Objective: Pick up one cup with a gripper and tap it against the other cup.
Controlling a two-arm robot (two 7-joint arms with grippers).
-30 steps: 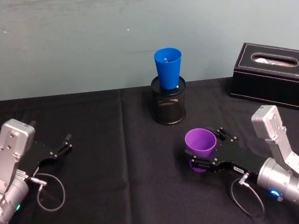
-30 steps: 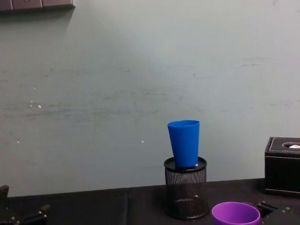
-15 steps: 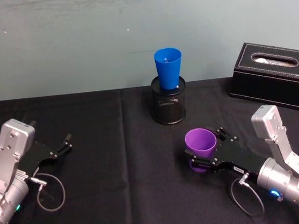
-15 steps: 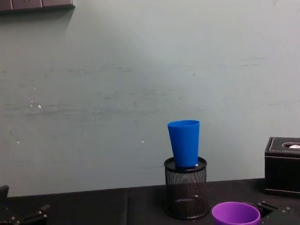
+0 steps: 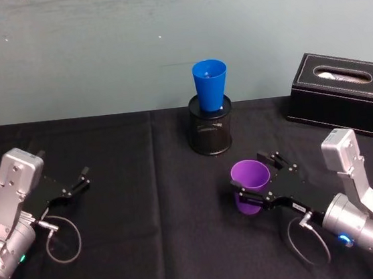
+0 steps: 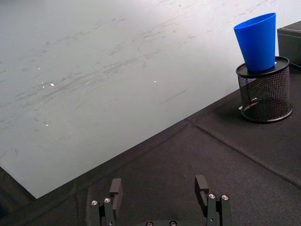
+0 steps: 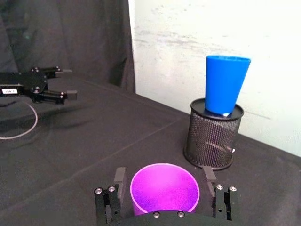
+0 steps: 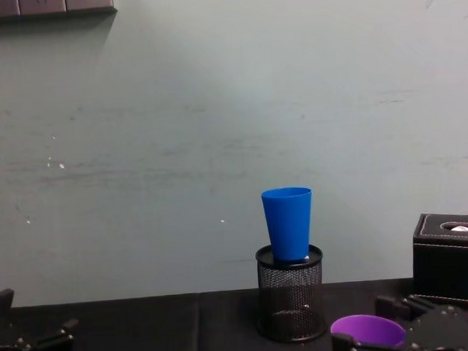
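The purple cup (image 5: 250, 181) stands upright on the black cloth, right of centre. My right gripper (image 5: 249, 170) is open and straddles it, one finger on each side just below the rim. In the right wrist view a narrow gap shows between each finger and the cup (image 7: 164, 190). The blue cup (image 5: 210, 83) stands upright on a black mesh holder (image 5: 213, 133) behind it, clear of the gripper. In the chest view the purple cup (image 8: 367, 330) is low right and the blue cup (image 8: 288, 224) is above it. My left gripper (image 5: 82, 179) rests open at the far left.
A black tissue box (image 5: 343, 95) sits at the back right, close to the right arm. A cable loop (image 5: 63, 238) lies by the left arm. A pale wall runs close behind the mesh holder. Bare black cloth lies between the two arms.
My right gripper has risen, so its fingers now sit higher beside the purple cup. The cup has stayed in place. The left arm has not moved.
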